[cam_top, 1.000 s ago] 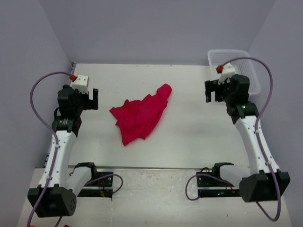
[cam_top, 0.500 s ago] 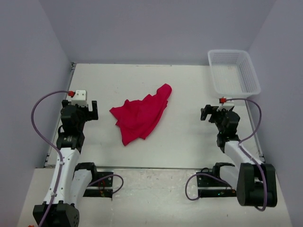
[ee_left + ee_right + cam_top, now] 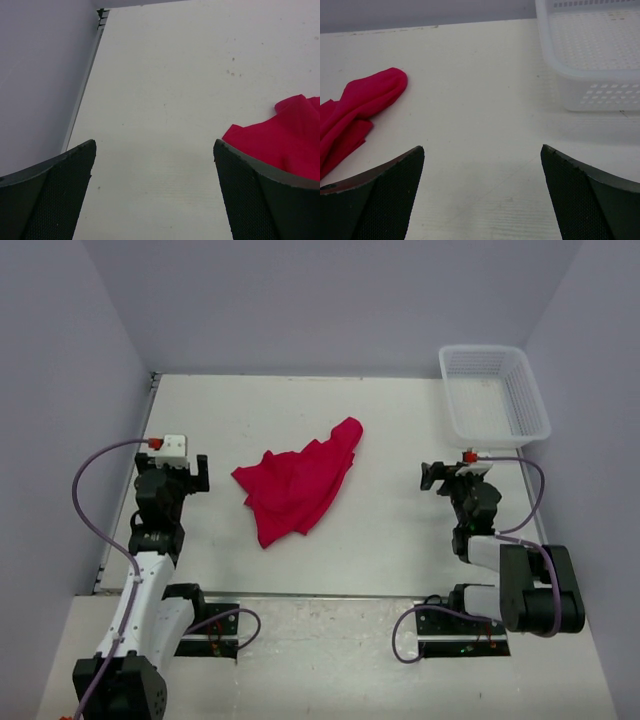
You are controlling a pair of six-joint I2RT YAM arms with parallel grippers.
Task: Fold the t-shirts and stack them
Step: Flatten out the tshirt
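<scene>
Since the red t-shirt (image 3: 298,488) lies crumpled in a heap on the counter (image 3: 400,430), a little left of centre with one lobe trailing toward the far right, the step in hand looks like spreading it flat. Both claws stand wide open and empty: the left claw (image 3: 154,155) near the cloth's left edge, the right claw (image 3: 482,155) well apart on the right, nearer than the white mesh basket (image 3: 600,92). Each should pinch a separate outer edge, low against the counter, then draw apart evenly so no fold is trapped.

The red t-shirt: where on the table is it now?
In the top view, the red t-shirt lies crumpled left of centre, nearer the left gripper than the basket.
</scene>
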